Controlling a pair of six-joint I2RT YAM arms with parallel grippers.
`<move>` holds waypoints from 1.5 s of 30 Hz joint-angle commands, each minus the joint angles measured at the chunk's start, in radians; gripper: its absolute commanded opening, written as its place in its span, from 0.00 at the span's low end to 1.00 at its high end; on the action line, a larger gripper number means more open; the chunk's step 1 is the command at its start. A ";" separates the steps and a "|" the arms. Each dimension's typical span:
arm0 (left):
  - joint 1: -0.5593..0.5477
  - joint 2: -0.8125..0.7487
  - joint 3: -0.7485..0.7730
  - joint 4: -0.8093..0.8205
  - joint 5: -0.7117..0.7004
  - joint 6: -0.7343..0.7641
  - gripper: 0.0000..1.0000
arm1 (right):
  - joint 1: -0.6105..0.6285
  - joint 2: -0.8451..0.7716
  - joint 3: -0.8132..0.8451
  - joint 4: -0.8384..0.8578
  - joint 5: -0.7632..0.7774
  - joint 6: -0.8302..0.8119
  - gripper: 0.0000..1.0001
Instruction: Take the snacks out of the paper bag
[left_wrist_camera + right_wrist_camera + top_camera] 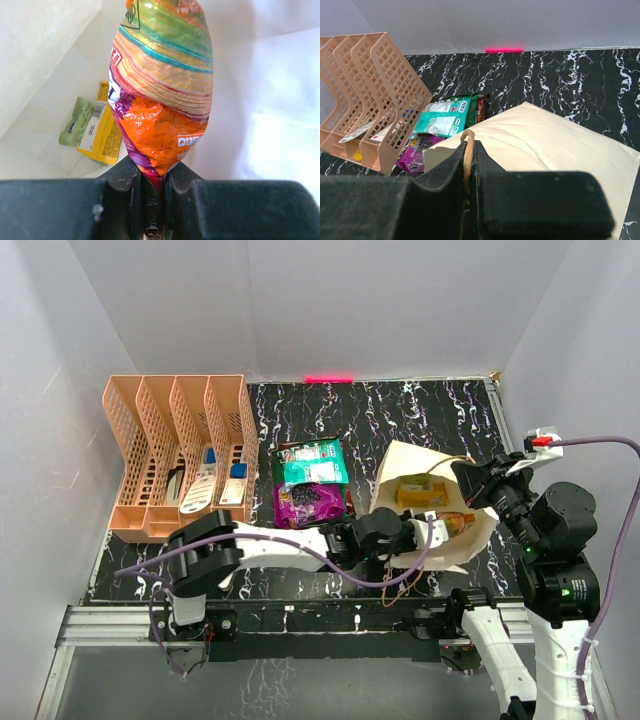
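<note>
Three pale walls (300, 300), black white-veined tabletop (420, 410) under paper bag (400, 465) and rack (130, 430)

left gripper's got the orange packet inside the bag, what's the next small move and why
Probably draw the left gripper back out of the paper bag. It is shut on the orange packet by one end, inside the bag, and the right gripper pinches the cord handle, steadying the bag.
</note>
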 commanded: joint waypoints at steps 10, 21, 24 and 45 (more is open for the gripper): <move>-0.009 -0.684 -0.110 -0.484 0.240 -0.177 0.00 | 0.003 -0.043 -0.050 0.061 0.090 -0.046 0.08; 0.021 -0.941 -0.125 -0.838 -0.440 0.050 0.00 | 0.002 -0.036 0.006 0.053 0.268 -0.127 0.08; 0.184 -0.868 -0.139 -0.775 -0.368 0.158 0.00 | 0.002 0.019 0.057 0.059 0.322 -0.158 0.08; 0.499 -0.369 -0.126 -0.349 -0.208 0.681 0.00 | 0.003 0.046 0.101 0.092 0.251 -0.133 0.08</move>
